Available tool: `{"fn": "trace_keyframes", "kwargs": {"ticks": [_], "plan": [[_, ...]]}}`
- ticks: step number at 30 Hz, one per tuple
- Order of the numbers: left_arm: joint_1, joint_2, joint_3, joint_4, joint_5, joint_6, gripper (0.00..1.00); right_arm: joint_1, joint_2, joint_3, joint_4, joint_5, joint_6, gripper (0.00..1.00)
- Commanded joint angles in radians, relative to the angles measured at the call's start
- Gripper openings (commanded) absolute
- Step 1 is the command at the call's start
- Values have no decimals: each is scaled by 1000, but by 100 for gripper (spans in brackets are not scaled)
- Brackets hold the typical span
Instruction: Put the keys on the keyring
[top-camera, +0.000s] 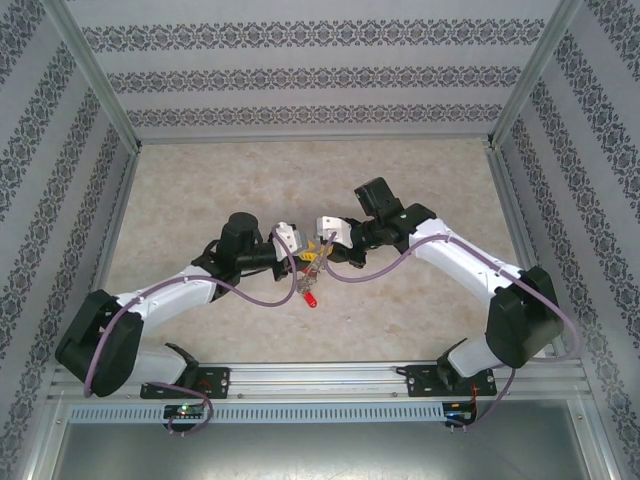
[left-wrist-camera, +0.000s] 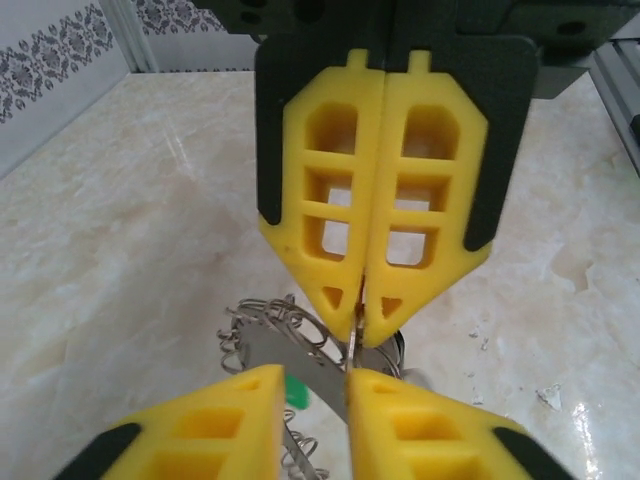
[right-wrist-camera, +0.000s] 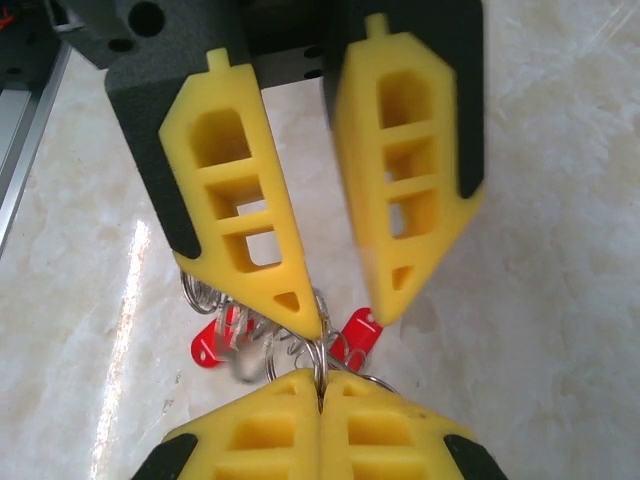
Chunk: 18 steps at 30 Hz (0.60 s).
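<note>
Keys (right-wrist-camera: 222, 338): at least three, tiny; red and green oval plastic heads, short silver blades. Nearest item in top view, red heads showing just below the ring, mid-surface. Light, smooth plastic, likely slippery; best pinched flat across the head, blade left free. Whether any is threaded on a loop: can't tell.

Keyring (left-wrist-camera: 290, 355): large flat grey metal ring, rim fringed w/ small wire loops. Sits between both pincers, apparently lifted off the surface. Band stiff and light; loops thin, springy, prob. bend if forced. Take hold on the flat band for steadiness, on a single loop for threading.

Left pincer (right-wrist-camera: 348, 315): yellow, lattice-cut, black-backed; tips parted, straddling the ring's rim, not clamping it.

Right pincer (left-wrist-camera: 362, 320): same build; tips clenched together on a wire loop at the rim.

Surface (top-camera: 200, 180): beige marble-look, glossy, hard; a dropped key would prob. skid.

Walls (top-camera: 320, 80): pale, w/ bands of dark floral pattern, enclosing the far side.
</note>
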Motion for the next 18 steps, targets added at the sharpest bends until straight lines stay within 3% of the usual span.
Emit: {"fn": "trace_keyframes", "kwargs": {"ticks": [1, 8, 12, 15, 18], "plan": [[-11, -19, 53, -141, 30, 92, 27, 18, -33, 41, -60, 4, -38, 0], [-9, 17, 96, -164, 82, 106, 29, 32, -27, 68, -94, 23, -57, 0], [-9, 46, 142, -202, 119, 122, 24, 35, -27, 71, -75, -1, -47, 1], [-9, 70, 168, -218, 161, 126, 18, 40, -26, 75, -62, -8, -38, 2], [-10, 82, 174, -221, 186, 125, 5, 38, -37, 60, -16, -28, -14, 5]]}}
